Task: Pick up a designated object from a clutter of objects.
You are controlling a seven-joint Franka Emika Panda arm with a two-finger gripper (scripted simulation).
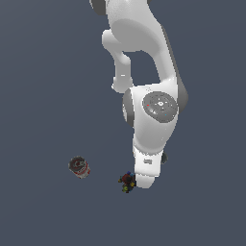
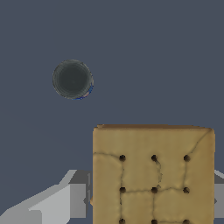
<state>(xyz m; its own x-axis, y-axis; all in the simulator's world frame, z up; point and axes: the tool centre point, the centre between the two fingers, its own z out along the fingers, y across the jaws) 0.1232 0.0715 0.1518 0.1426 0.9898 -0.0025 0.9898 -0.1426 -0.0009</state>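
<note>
In the wrist view the tan square wooden block with its grid of dark holes fills the near part of the picture. It sits between my gripper's (image 2: 151, 201) two grey fingers (image 2: 72, 200), which press against its two opposite edges. The gripper is shut on it. The dark round cup (image 2: 72, 79) lies on the floor apart from the block. In the exterior view the white arm's hand (image 1: 144, 173) covers the gripper and the block. The multicoloured lump (image 1: 127, 182) lies right beside the hand.
The red-and-white can (image 1: 79, 167) lies on the dark floor toward the exterior view's left of the hand. A small dark part of something (image 1: 164, 157) peeks out at the hand's other side.
</note>
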